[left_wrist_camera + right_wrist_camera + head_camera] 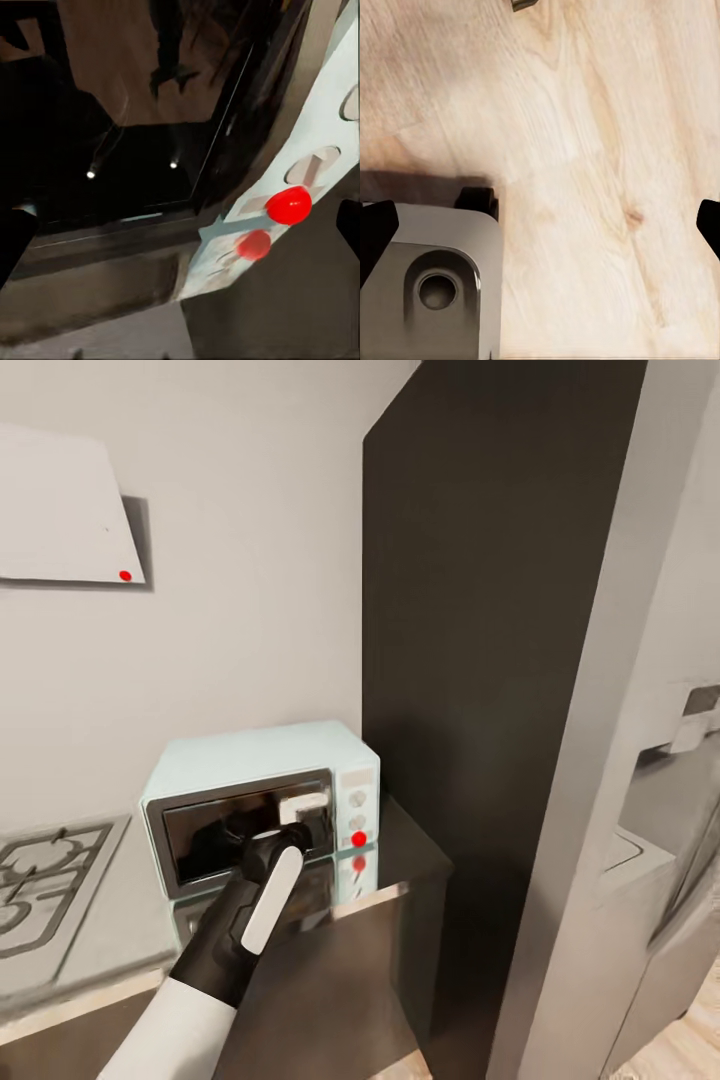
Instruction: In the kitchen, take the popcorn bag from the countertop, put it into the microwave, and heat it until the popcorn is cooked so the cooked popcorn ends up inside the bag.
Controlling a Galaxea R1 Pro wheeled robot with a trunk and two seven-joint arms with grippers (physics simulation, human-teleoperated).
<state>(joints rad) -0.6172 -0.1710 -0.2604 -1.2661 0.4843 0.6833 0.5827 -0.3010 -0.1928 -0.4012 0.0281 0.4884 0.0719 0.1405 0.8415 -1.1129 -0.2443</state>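
The left hand (300,822) reaches out at the front of the microwave (262,800), its tip against the right end of the dark glass door (235,835), beside the white knob panel (357,805). From the head camera its fingers are hidden against the dark glass. In the left wrist view the dark fingertips (15,240) sit at opposite edges of the picture, so the hand reads as spread wide with nothing between them.

From the hand, the red indicator light (359,839) lies close by at about four o'clock in the head view; the same light (289,205) glows in the left wrist view with its reflection just below it. That small gap between hand and panel looks like what the next move turns on, judging by the task's heating step. The left arm is plainly the nearer one.

The microwave stands on the grey desk (100,940) with its long axis running side to side along the back wall and its door facing the robot. A hob (45,885) lies at nine o'clock of it and a tall dark cabinet panel (480,660) rises at three o'clock.

The right hand (540,225) hangs over a pale wooden floor (607,150), well away from the work, its fingertips (375,232) also wide apart and empty.

The popcorn bag cannot be made out; whether it sits behind the dark glass cannot be told.
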